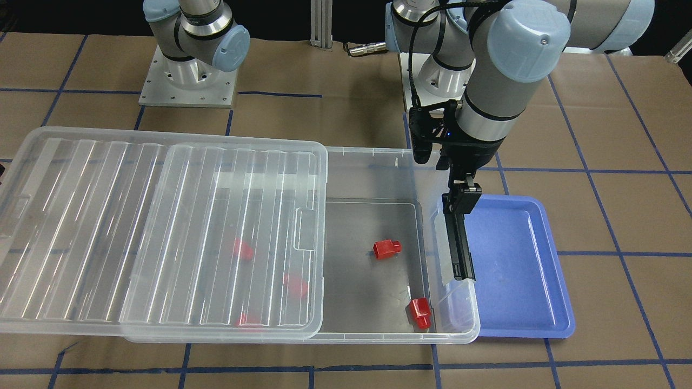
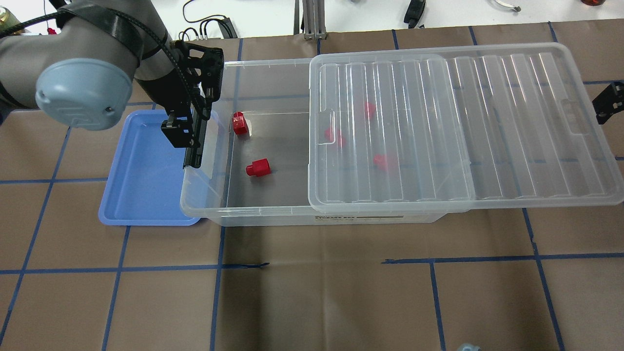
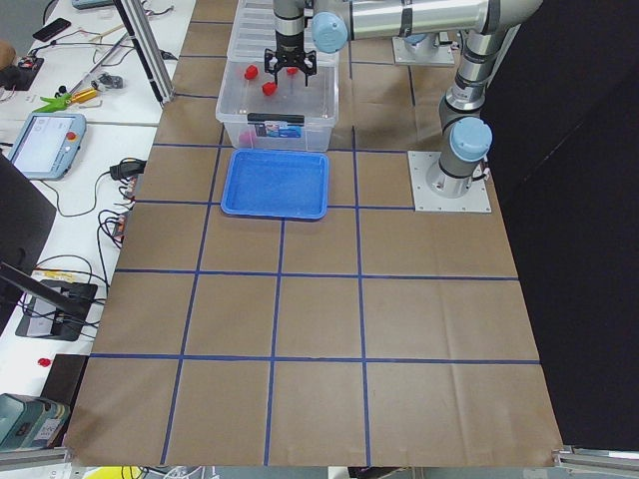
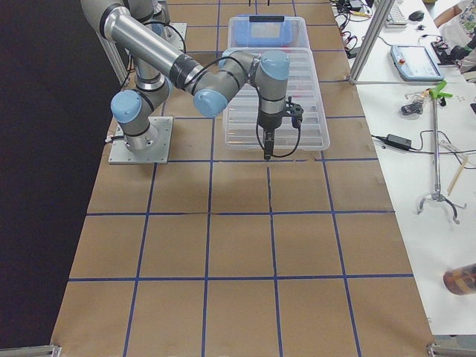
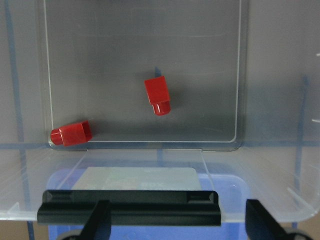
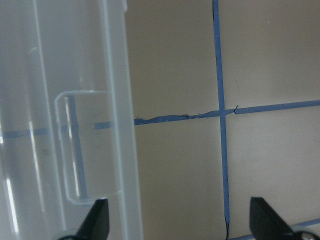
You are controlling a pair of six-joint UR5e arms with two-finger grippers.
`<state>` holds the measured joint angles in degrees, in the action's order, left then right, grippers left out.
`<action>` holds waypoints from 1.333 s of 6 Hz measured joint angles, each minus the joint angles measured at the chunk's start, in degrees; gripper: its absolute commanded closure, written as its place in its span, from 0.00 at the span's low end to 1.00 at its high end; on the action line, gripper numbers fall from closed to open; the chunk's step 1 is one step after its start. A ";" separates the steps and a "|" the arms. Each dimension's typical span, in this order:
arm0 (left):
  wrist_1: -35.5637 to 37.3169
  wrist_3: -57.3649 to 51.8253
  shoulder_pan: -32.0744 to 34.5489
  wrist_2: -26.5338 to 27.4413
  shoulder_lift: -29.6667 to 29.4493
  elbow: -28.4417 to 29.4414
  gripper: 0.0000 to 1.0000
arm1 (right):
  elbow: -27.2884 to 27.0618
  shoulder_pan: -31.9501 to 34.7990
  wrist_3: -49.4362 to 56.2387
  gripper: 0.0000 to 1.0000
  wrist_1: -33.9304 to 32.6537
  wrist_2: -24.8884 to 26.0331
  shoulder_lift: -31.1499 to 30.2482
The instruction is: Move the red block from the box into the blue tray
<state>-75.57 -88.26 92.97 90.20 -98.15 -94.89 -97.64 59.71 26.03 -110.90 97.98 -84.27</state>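
Left gripper (image 1: 465, 273), spread & empty, is hovering above box (image 1: 378, 336) rim, blue tray (image 1: 513, 254) beside; right gripper (image 6: 179, 220) spread over tape-gridded brown table (image 2: 312, 292)

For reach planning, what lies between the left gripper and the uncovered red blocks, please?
The box's clear end wall and black latch, then bare floor; left wrist view shows it.

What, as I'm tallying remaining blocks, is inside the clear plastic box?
Two red blocks lie uncovered; three more show blurred through the ridged clear lid. Anything else beneath is hidden.

Left hand (image 1: 464, 270) and right hand (image 4: 268, 152) point down, open.
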 measured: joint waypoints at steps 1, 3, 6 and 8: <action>4.43 0.08 1.54 -0.02 -3.17 -0.88 0.05 | 1.76 2.85 -4.30 0.00 4.05 -0.77 -1.81; 11.56 0.34 3.66 -1.05 -10.59 -1.62 0.05 | 7.20 11.34 -18.03 0.00 16.59 -3.65 -4.49; 15.28 0.78 4.21 -1.32 -17.43 -1.86 0.06 | 13.18 26.86 -36.32 0.00 26.57 -9.24 -4.98; 15.78 0.74 4.24 -1.37 -20.01 -2.01 0.33 | 13.52 31.70 -38.61 0.00 26.84 -9.74 -4.72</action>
<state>-59.79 -87.52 97.21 88.83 -118.17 -96.90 -84.12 91.41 -12.57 -84.06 88.24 -89.00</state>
